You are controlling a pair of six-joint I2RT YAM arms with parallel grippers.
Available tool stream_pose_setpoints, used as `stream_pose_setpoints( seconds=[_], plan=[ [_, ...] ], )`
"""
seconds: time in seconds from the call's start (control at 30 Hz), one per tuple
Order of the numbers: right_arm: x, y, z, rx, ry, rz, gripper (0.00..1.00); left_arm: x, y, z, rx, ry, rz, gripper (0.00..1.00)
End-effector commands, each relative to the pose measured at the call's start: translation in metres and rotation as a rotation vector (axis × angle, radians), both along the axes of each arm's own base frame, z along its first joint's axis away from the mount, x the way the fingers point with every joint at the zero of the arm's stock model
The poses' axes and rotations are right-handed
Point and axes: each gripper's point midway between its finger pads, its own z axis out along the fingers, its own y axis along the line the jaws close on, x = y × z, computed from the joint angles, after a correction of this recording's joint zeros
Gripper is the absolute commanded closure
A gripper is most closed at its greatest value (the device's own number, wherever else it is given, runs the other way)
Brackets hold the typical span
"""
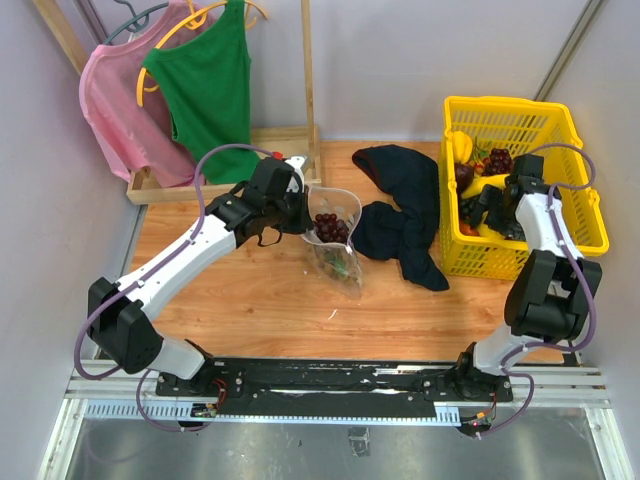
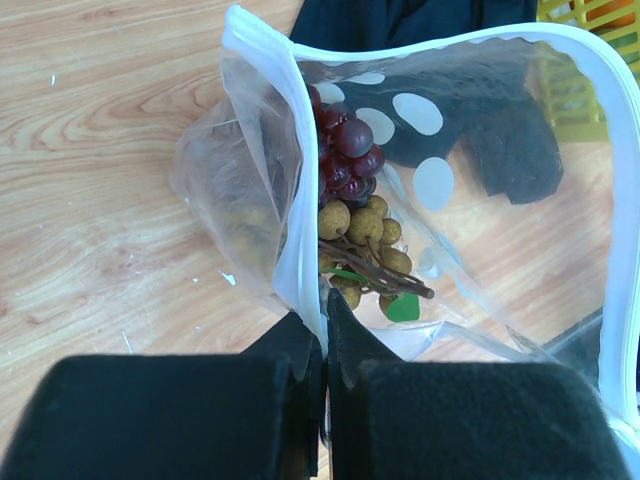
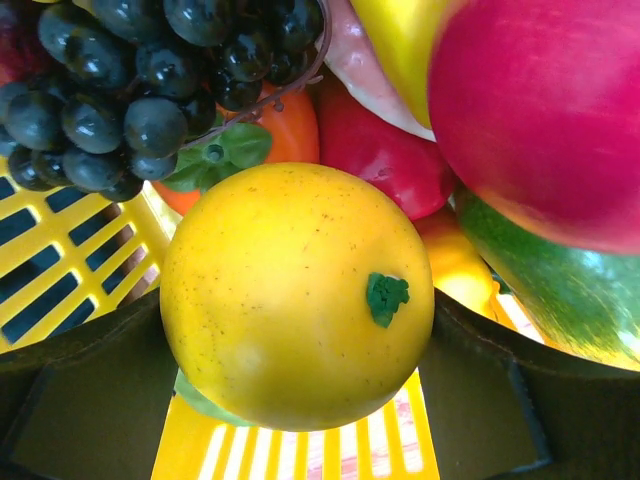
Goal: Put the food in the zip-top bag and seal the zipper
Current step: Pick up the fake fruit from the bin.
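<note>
At left hand [image 2: 325,325] — zip-top bag [image 1: 338,240] mouth-up

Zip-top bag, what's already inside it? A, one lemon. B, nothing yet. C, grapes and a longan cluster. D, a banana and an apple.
C: the left wrist view shows dark red grapes sitting above a tan longan cluster inside the clear zip-top bag.

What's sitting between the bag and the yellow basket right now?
A crumpled dark navy cloth lies between the zip-top bag and the yellow basket; the top view shows it.
</note>
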Motion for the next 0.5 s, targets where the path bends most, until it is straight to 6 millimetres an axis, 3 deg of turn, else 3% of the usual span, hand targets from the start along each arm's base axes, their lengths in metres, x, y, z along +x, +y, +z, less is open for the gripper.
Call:
stream_pose_setpoints(
  seconds=[0.0,0.27,0.47],
  plan=[
    [-0.004,0.001,0.028,-0.018,-0.075,-0.011,0.37,0.004,0.003,0.017,-0.031,-0.057,0.003,1.0],
    [-0.009,0.017,0.079,-0.08,-0.186,0.028,0.51,0.005,0.006,0.018,-0.023,-0.066,0.013,1.0],
    [-0.019,0.03,0.139,-0.15,-0.31,0.077,0.55,0.005,0.006,0.016,-0.021,-0.064,0.012,1.0]
  ],
)
